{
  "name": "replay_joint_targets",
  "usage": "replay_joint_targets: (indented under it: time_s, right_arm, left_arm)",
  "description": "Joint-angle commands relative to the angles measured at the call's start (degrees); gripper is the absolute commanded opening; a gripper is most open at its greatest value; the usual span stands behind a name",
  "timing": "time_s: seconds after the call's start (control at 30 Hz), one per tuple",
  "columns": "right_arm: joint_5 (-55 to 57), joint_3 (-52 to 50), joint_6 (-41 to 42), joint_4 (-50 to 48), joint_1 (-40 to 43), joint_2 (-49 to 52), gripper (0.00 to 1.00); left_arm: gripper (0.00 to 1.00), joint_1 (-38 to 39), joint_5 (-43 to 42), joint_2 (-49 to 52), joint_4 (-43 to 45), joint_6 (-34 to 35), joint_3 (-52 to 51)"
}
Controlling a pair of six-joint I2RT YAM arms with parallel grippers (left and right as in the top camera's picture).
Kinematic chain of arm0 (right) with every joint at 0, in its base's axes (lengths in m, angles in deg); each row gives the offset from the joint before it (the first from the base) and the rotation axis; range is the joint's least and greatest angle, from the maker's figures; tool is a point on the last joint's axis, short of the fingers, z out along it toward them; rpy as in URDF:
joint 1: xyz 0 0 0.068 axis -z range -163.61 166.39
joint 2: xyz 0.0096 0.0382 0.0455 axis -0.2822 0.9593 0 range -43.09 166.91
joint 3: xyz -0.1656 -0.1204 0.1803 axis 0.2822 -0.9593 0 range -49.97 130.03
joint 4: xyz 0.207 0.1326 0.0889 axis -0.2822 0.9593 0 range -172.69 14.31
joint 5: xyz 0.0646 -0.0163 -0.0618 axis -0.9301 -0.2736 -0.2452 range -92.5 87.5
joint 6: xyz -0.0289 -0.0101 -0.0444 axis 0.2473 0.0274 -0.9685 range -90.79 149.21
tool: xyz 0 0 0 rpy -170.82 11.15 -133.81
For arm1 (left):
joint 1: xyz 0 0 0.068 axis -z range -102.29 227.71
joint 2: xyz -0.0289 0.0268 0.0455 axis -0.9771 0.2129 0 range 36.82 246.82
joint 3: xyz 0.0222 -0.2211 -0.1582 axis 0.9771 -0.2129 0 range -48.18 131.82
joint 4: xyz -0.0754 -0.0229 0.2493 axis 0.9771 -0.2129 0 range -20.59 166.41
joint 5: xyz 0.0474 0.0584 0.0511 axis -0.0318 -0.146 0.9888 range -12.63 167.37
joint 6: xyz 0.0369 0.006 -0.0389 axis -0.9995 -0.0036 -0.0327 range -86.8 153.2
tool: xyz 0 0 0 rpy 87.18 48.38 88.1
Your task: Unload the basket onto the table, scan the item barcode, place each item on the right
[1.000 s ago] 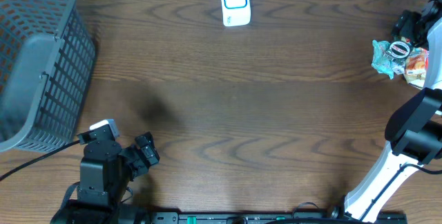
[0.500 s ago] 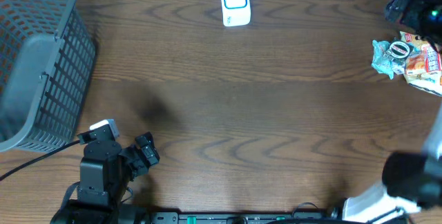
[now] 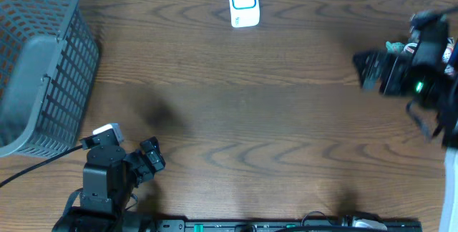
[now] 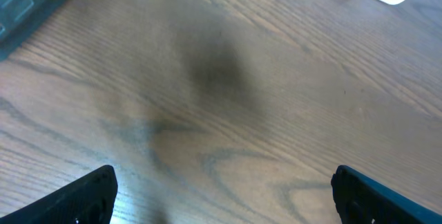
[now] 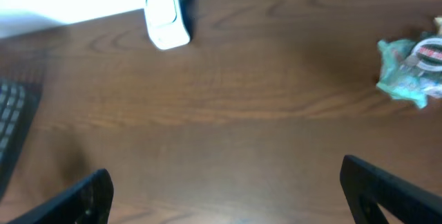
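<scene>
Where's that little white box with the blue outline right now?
In the overhead view the white box stands at the far edge of the table, near the middle, well right of the grey basket.

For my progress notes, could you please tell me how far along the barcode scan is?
The scan looks finished; the snack packet lies far from the scanner. In hand: the right arm hovers near the packet, jaws open and empty. Remaining: bring the right arm back to rest.

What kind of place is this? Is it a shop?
Probably a pretend shop checkout on a wooden table: there is a white barcode scanner, a grey basket and a snack packet.
</scene>
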Motion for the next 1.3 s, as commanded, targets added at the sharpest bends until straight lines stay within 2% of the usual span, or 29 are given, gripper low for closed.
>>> replay_joint_targets:
  time_s: [0.0,0.17,0.4,0.87,1.13,1.27]
  right_arm:
    - [-0.35,-9.99,-0.96,-0.26,-1.2,-7.04,0.99]
    - [-0.37,-17.35,-0.9,1.79,-1.2,-10.51,0.99]
    - [-0.33,-22.18,-0.13,6.56,-1.2,-10.34,0.99]
    - [2.25,-23.32,-0.57,7.8,-1.46,-9.49,0.99]
    - [2.64,-23.65,-0.87,5.75,-1.55,-9.11,0.99]
    - [2.62,-26.53,-5.44,1.49,-1.6,-10.78,0.99]
  left_arm:
    - [0.98,-0.13,0.17,-0.26,-0.04,-0.13,0.11]
    - [0.98,-0.11,0.17,-0.26,-0.04,-0.13,0.11]
    - [0.98,-0.13,0.17,-0.26,-0.04,-0.13,0.11]
    - [0.98,-0.13,0.17,-0.26,-0.04,-0.13,0.11]
    - [0.98,-0.11,0.17,-0.26,-0.04,-0.13,0.11]
    - [0.97,-0.13,0.17,-0.26,-0.04,-0.13,0.11]
